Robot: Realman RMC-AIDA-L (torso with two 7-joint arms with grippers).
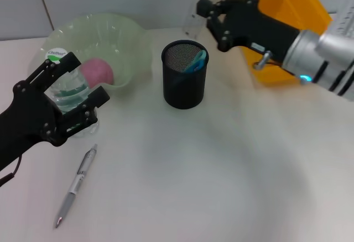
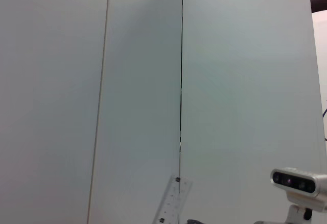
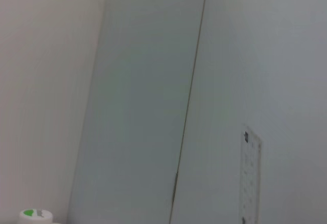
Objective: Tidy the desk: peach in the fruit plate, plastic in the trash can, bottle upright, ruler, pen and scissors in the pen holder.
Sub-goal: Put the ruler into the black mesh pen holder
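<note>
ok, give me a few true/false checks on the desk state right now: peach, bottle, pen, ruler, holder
1. The peach lies in the green fruit plate. True.
2. The pen is in the pen holder. False: it lies on the desk.
3. The left tool is near the upright bottle. True.
4. The right tool holds a clear ruler above and behind the holder. True.
5. The holder is empty. False: something blue sits inside.
</note>
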